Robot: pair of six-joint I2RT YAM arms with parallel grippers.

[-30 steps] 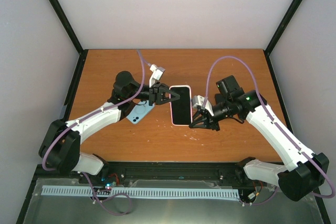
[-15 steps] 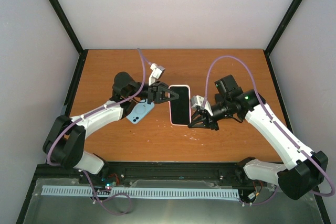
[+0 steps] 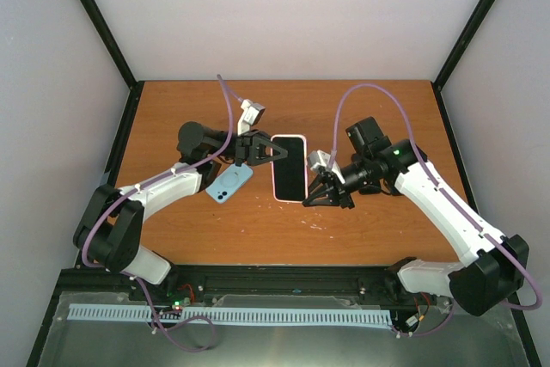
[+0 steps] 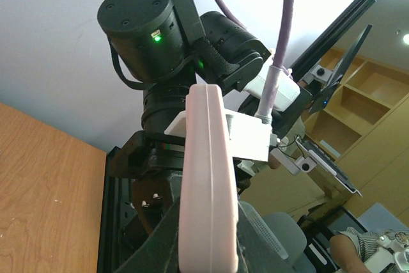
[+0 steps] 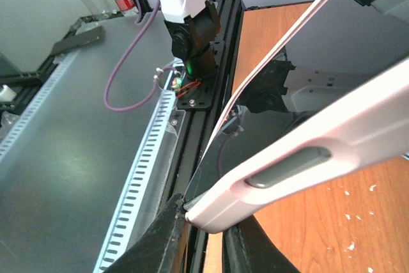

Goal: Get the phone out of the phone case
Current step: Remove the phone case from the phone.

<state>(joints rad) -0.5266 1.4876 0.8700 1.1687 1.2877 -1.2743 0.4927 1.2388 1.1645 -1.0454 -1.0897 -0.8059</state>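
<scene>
At mid-worktop (image 3: 172, 118), the left gripper (image 3: 265, 150) and right gripper (image 3: 320, 182) have their fingers pinching opposite edges of the pink case (image 4: 208, 177), with the phone (image 3: 290, 165) still seated inside. Next, probably: one side anchors while the other peels the rim away.

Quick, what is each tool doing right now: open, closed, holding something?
Left tool: closed on one long edge of the pink phone case.
Right tool: closed on the opposite edge of the pink phone case.

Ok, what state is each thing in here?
phone: screen up, seated in its case.
phone case: on the phone, gripped on two sides.
left hand: shut on the case.
right hand: shut on the case.
blue item: lying flat, not held.
</scene>
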